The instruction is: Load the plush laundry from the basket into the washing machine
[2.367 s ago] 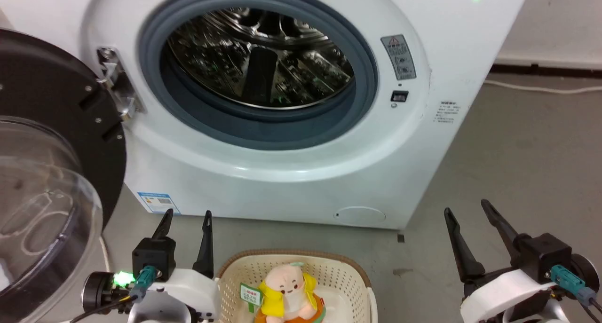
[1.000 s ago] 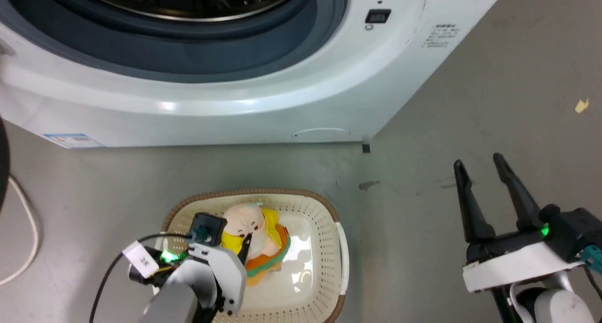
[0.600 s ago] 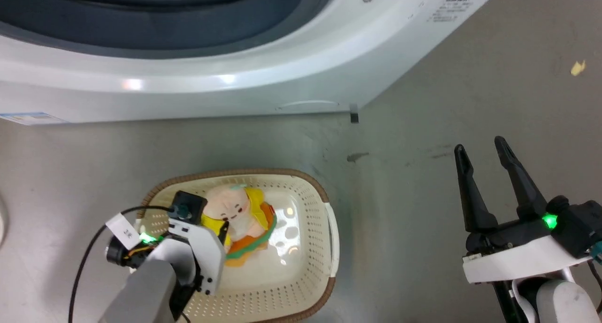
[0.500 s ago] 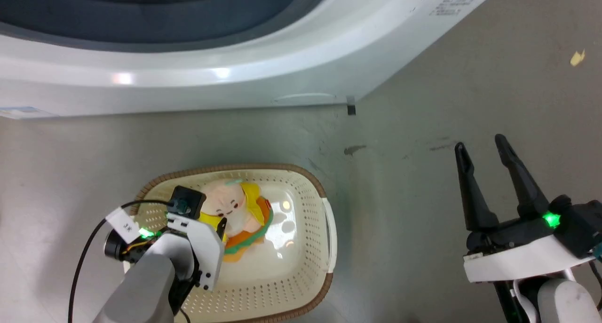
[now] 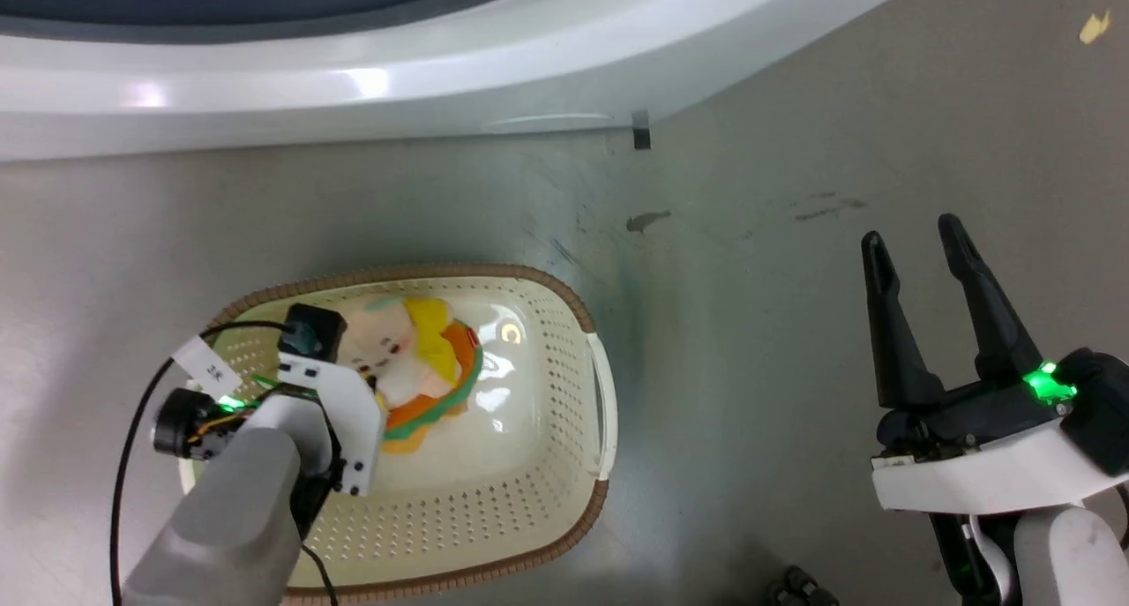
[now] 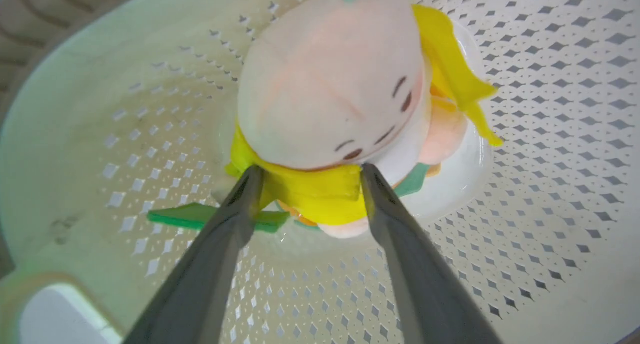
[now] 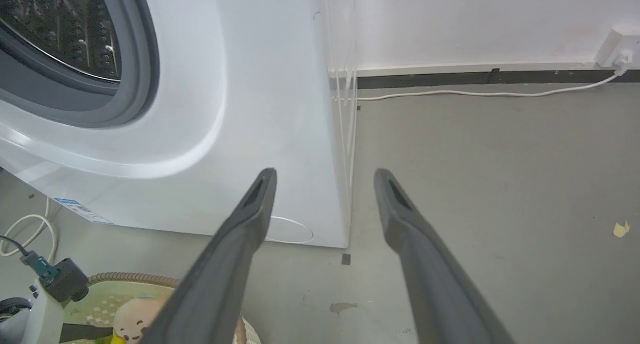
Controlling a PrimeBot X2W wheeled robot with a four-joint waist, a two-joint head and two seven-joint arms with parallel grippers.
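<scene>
The plush laundry [image 5: 401,350], a doll with a peach head and a yellow jacket, lies tilted in the cream basket [image 5: 564,302] on the floor. My left gripper [image 6: 311,171] reaches down into the basket and stands open, its two fingertips [image 6: 252,176] straddling the doll's yellow jacket just under the head [image 6: 330,83]. A green tag [image 6: 200,216] lies beside the left finger. My right gripper [image 5: 913,232] hovers open over bare floor to the right of the basket. The washing machine [image 5: 441,68] stands behind, and its steel drum [image 7: 60,28] is open to the right wrist view.
Grey concrete floor surrounds the basket, with a dark stain [image 5: 646,221] and a yellow scrap [image 5: 1094,26]. A white cable [image 7: 475,93] runs along the wall to an outlet [image 7: 617,48]. Another cable coil [image 7: 20,229] lies left of the washer.
The head camera has tilted down, so the washer slid up the view. My left gripper went down into the basket and came around the doll, which tipped over. The right gripper stays open.
</scene>
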